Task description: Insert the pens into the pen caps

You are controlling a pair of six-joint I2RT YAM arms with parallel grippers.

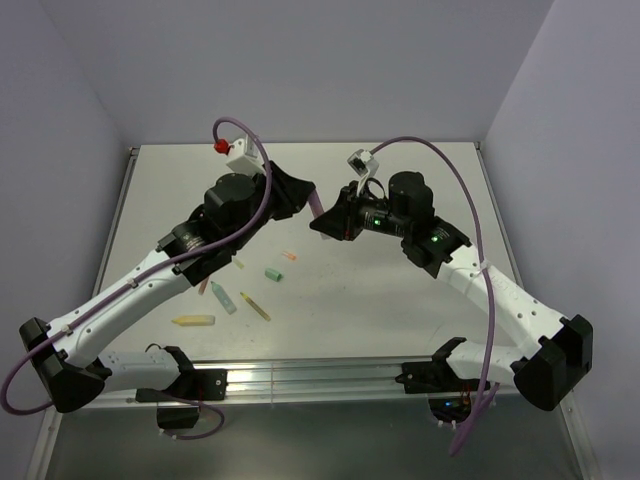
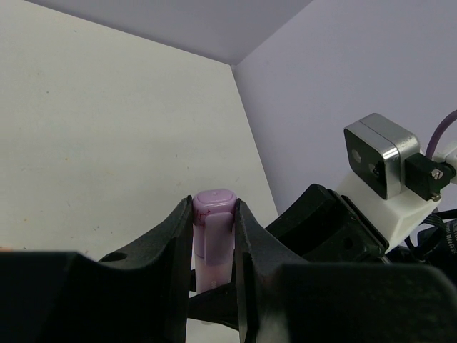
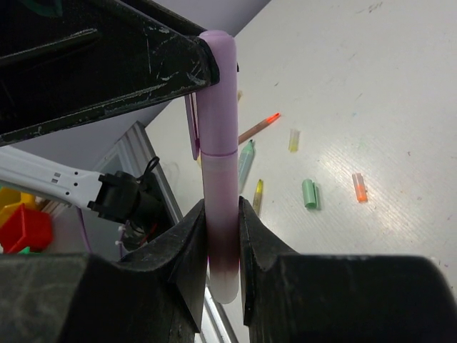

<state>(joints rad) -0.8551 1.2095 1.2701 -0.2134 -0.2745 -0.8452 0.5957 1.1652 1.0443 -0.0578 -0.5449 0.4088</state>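
Capping step on purple pair, mid-air, centre of top view. Purple cap pinched narrow in left gripper; purple pen clamped tight in right gripper. Looks seated, or nearly. Probably needs one straight push along the axis, then release. Elsewhere: orange pen, green cap, mint pen loose on scuffed white table, lower left of centre. Plain lavender walls.

White table, faint scuffs on top. Pale lilac walls on 3 sides. Metal rail runs along near edge. Right wrist view, lower left, off the table: red block w/ yellow piece just above, both partly cut off.
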